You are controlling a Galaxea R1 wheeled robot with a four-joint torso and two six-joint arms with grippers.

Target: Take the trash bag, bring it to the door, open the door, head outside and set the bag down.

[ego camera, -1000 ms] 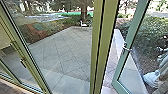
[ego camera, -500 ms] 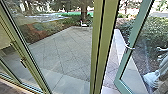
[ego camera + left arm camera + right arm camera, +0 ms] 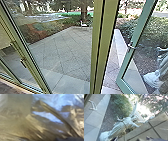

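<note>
Close before your left gripper: you have the trash bag (image 3: 36, 125), creased and glossy, blurred; a dark fold (image 3: 56, 115) slants across it, bluish patches (image 3: 52, 117) beside the fold; contact unclear

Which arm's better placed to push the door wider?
Right, probably: the open door stands to that side, and the right wrist view has what looks like its handle. Left's shows what's likely the crinkled bag.

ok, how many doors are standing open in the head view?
1. Glass door at the picture's right, open beyond the thick post, with a pale handle on its frame. Others could be hidden past the picture's edges.
</note>
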